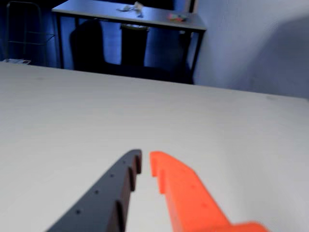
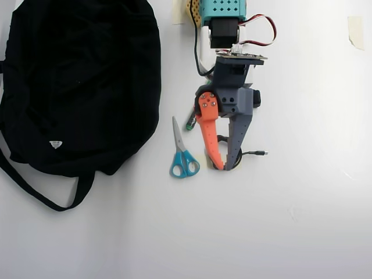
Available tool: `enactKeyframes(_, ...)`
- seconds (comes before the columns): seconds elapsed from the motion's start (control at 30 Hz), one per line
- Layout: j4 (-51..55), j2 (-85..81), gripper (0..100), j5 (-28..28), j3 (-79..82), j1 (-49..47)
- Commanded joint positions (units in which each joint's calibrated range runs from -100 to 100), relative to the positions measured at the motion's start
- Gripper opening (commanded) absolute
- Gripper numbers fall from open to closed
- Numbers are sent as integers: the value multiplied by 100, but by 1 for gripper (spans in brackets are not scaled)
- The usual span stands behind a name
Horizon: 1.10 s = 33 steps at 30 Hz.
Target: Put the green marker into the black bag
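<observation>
- Far left in the overhead view, the black bag (image 2: pixel 81 81) sprawls over the surface (image 2: pixel 302 221), straps trailing toward the bottom left; I cannot tell where its mouth lies, so a drop could land on closed fabric.
- Next, blue-handled scissors (image 2: pixel 181 152) lie just beside the bag's right edge, right on the line to it: a low sweep could snag or shove them.
- Only a bit of the green marker (image 2: pixel 190 122) shows, a green tip poking out near the scissors' point, the rest hidden under the arm. Reaching in blind, the fingers could knock it away.
- The gripper (image 2: pixel 222 164) hangs above the surface, its fingers nearly together with a thin gap and nothing between them; the wrist view shows only bare tabletop ahead.
- A thin cable (image 2: pixel 251 153) curls under the tips and could catch.
- To the right and below, the surface lies wide open for swinging around.
</observation>
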Motion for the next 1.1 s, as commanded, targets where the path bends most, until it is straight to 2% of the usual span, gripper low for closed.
enactKeyframes(0.0, -88, -112, 2, 53, -261, 52)
enactKeyframes(0.13, -62, -319, 2, 63, 171, 60)
enactKeyframes(0.3, 463, -734, 2, 63, 476, 45)
enactKeyframes(0.47, 2186, -1041, 2, 58, 144, -8)
enactKeyframes(0.5, 2944, -1050, 2, 11, -117, -23)
enactKeyframes(0.63, 4391, -1050, 2, 0, -467, -112)
enactKeyframes(0.67, 5157, -1050, 2, -5, -503, -120)
enactKeyframes(0.7, 5183, -1050, 2, -5, -503, -127)
enactKeyframes(0.83, 6501, -1033, 2, -16, -440, -127)
enactKeyframes(1.07, 7535, -1050, 2, -619, -431, -60)
